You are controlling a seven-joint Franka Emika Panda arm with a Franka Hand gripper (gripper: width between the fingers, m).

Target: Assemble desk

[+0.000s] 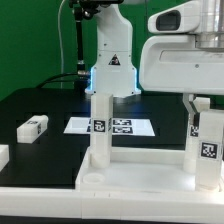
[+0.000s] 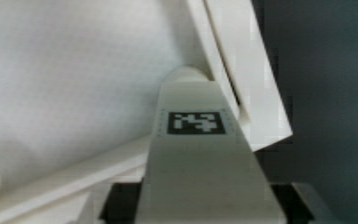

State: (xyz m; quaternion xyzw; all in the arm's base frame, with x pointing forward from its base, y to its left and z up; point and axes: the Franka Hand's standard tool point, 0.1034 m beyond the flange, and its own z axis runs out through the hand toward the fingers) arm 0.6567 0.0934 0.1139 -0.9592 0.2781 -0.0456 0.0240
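So we've got the tabletop (image 1: 140, 182) lying at the front of the black table (image 1: 40, 105), with the left leg (image 1: 100, 125) standing upright at its corner on the exterior view's left. The gripper (image 1: 203, 108) is clamped on the right leg (image 1: 207, 142), upright at the other corner. In the wrist view we see that leg squeezed between the dark fingers (image 2: 119, 205).

I see a black table (image 1: 40, 100) spanning the scene from left to right. Near its middle, towards the far side, the marker board (image 1: 128, 126) lies flat, white with black square tags. Beyond the table is a plain green wall (image 1: 30, 40), with a thin dark pole (image 1: 76, 35) upright before it.
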